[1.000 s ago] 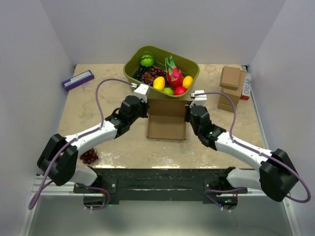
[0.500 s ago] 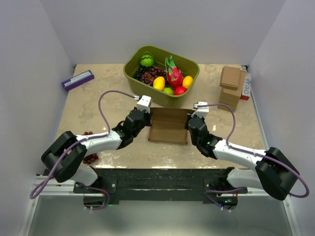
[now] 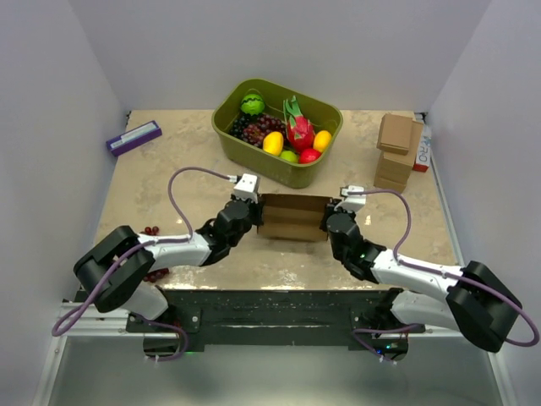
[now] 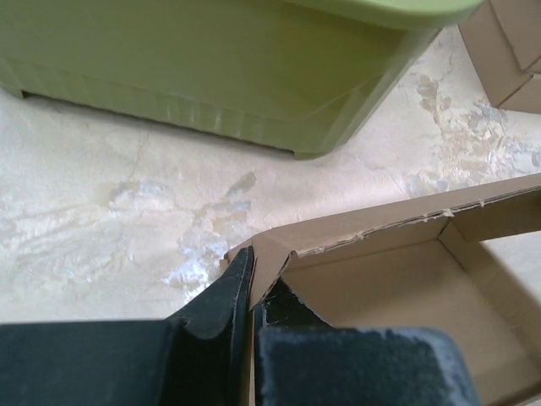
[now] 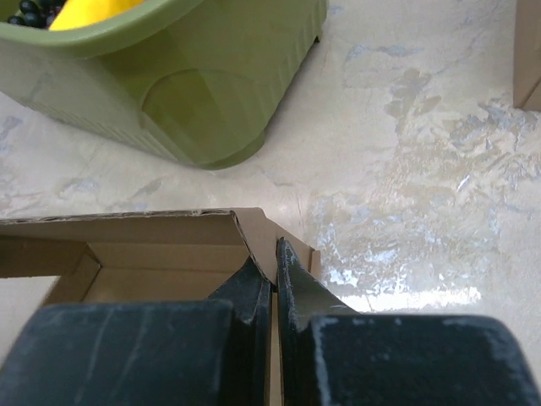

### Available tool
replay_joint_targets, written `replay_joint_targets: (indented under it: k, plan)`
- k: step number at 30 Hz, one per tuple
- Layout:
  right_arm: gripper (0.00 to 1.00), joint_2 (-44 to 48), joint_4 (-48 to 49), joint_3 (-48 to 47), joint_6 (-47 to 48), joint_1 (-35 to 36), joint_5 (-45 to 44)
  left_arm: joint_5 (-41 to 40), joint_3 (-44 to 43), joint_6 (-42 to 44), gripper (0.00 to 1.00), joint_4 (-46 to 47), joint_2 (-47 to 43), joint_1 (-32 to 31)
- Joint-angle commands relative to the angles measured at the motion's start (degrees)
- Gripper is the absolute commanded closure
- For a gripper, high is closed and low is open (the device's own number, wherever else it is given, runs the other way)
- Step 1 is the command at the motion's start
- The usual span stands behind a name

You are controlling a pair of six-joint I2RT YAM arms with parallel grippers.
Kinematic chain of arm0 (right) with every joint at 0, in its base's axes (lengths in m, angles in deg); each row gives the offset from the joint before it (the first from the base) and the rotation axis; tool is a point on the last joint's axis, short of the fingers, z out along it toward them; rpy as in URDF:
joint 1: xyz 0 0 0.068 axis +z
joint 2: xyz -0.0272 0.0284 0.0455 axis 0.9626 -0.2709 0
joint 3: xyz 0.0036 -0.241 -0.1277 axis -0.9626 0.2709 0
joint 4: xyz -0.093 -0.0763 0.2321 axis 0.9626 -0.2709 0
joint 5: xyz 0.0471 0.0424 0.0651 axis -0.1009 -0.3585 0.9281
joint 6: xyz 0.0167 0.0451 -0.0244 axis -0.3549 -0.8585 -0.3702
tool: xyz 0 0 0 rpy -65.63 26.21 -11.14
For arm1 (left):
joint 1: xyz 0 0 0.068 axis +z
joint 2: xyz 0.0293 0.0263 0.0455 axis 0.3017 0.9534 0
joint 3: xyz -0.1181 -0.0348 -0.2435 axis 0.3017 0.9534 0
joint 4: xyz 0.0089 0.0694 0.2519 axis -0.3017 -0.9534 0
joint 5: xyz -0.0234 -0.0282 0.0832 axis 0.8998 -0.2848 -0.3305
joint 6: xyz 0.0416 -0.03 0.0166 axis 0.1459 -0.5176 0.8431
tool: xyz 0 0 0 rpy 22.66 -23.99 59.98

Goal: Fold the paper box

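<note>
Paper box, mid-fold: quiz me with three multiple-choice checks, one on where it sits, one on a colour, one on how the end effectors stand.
1. Where is the plain brown cardboard paper box relative to the olive-green plastic bin of fruit?
A. Just in front of it, toward the arm bases
B. Inside it
C. At the table's far-left corner

2. What colour is the slim flat box at the table's far-left corner?
A. Green
B. Purple
C. Red

3. How do the left end effector and right end effector stand?
A. Both open, clear of the cardboard
B. One open, one shut
C. Both shut on the paper box's side walls

Answers:
1 A, the top view shows it on the table just nearer than the bin.
2 B, its top is purple with a pale strip.
3 C, each wrist view shows fingers pinched on a cardboard wall.
</note>
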Motion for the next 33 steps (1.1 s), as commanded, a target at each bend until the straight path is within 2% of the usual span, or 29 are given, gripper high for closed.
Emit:
replay_joint_targets:
  k: [1,4,7,8,12,15,18,19,20,22,33]
  plan:
    - [1.0,0.3,-2.8,2.3,-7.2,2.6,3.8,4.8,3.3,-7.3,1.0,2.0,1.1,-3.4]
    - [0.99,1.2,-4.6,2.5,-8.5,3.4,3.1,3.8,4.8,-7.7,1.0,2.2,0.6,-4.4]
    - [0.91,2.8,-6.6,2.3,-9.1,3.9,2.6,2.2,5.6,-7.2,1.0,1.7,-0.2,-5.3]
    - [0.79,3.4,-7.1,2.0,-9.1,4.0,2.7,1.7,5.7,-7.0,1.0,1.6,-0.4,-5.7]
    - [0.57,7.3,-14.2,-0.4,-9.1,4.2,4.0,-1.3,6.1,-4.8,1.0,0.0,-1.5,-6.8]
    - [0.48,11.9,-19.3,-1.2,-9.4,4.3,6.7,-4.1,7.0,-3.3,1.0,-0.4,-2.3,-7.8]
    - [0.44,16.5,-24.3,-1.8,-9.7,4.1,10.6,-6.9,7.7,-1.8,1.0,-0.3,-2.9,-8.9]
    - [0.37,17.5,-26.2,-2.0,-9.8,4.2,11.8,-8.3,7.7,-0.9,1.0,-0.3,-2.8,-9.3]
    - [0.34,18.6,-27.8,-2.5,-9.9,4.2,13.0,-9.1,7.8,-0.5,1.0,-0.3,-2.9,-9.9]
    - [0.3,21.6,-31.7,-2.6,-9.9,4.1,16.2,-11.3,7.8,0.4,1.0,-0.4,-2.8,-10.5]
    - [0.31,32.0,-47.7,-8.3,-7.9,4.2,29.2,-17.8,8.8,0.9,1.0,0.0,-1.7,-11.9]
